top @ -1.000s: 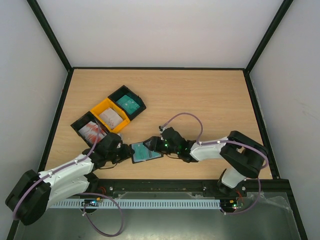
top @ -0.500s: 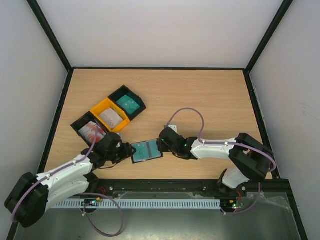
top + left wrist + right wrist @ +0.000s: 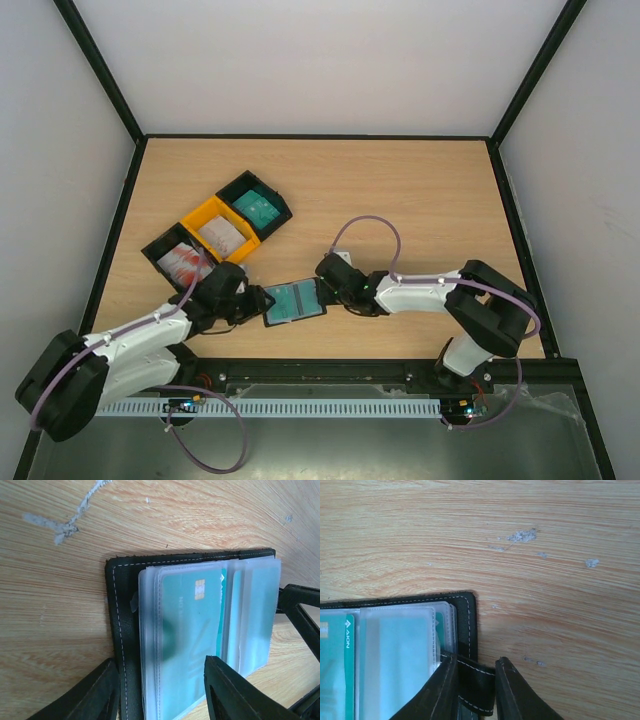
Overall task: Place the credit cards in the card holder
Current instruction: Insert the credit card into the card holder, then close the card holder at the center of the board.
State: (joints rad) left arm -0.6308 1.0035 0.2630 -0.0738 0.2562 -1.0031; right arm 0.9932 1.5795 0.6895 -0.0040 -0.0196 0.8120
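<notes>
Light wood-grain tabletop [image 3: 400, 200], pale scuff marks [image 3: 522, 535] in the finish, plain whitish walls [image 3: 320, 60] on three sides, black frame posts [image 3: 103, 70] at the corners. At the left, a slanted row of trays [image 3: 193, 215], black, yellow, black, with cards in each: red-and-white cards [image 3: 183, 262] in the near black one, whitish cards [image 3: 222, 234] in the yellow one, teal cards [image 3: 256, 207] in the far black one. The only readable writing is small white lettering [image 3: 348, 640] on a teal card inside the holder; it looks like "AJON". That sleeved teal card [image 3: 187, 630] shows a gold chip [image 3: 199, 588] through the clear plastic. The card holder [image 3: 294, 302] lies open and flat near the front edge of the tabletop, between the two arms, clear sleeves facing up, black stitched cover underneath. The left gripper [image 3: 162, 695] has its jaws apart, one finger at the cover's outer edge, the other on the sleeves, so the holder's left half sits between them. The right gripper [image 3: 476, 690] has its jaws narrow, closed on the holder's black stitched strap [image 3: 476, 680] at the opposite side, with bare wood just beyond.
</notes>
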